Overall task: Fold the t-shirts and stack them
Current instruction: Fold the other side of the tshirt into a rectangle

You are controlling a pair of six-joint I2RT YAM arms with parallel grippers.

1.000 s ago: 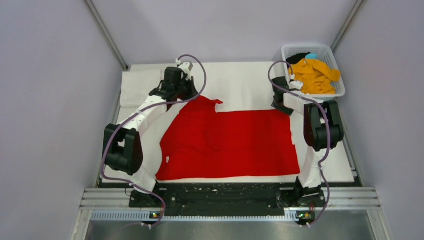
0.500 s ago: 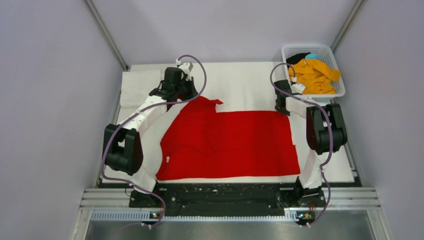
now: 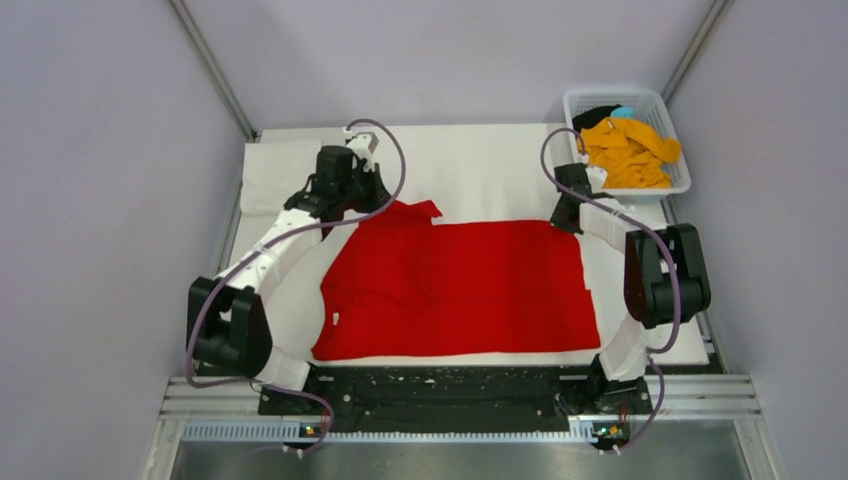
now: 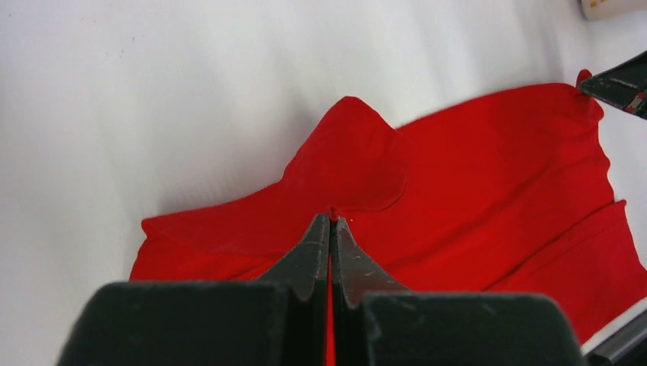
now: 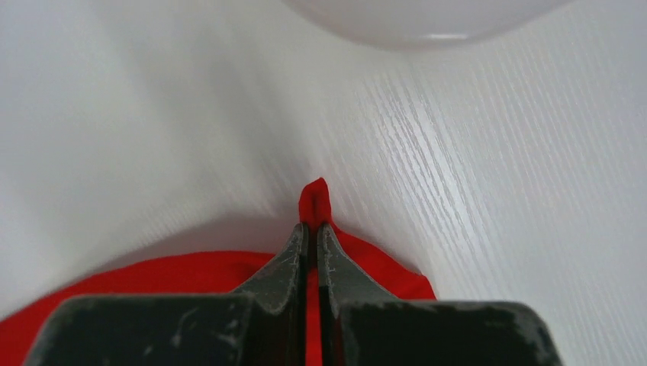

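white table [image 3: 480, 165], left hand [image 4: 331, 219] pinching red t-shirt [image 3: 470, 290], right hand [image 5: 313, 227] pinching its corner

Beyond the red t-shirt [image 3: 470, 285] a broad strip of counter [image 3: 490, 160] lies open along the far side. The white basket [image 3: 573, 108], heaped with an orange-yellow t-shirt [image 3: 625, 150], crowds the far right corner, near the right gripper [image 3: 566, 220].

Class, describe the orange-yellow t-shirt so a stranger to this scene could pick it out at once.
Find the white table and look at its far right corner, where a white lattice basket sits. The orange-yellow t-shirt is the crumpled heap in it, in front of a black cloth, unlike the red t-shirt spread flat on the table.
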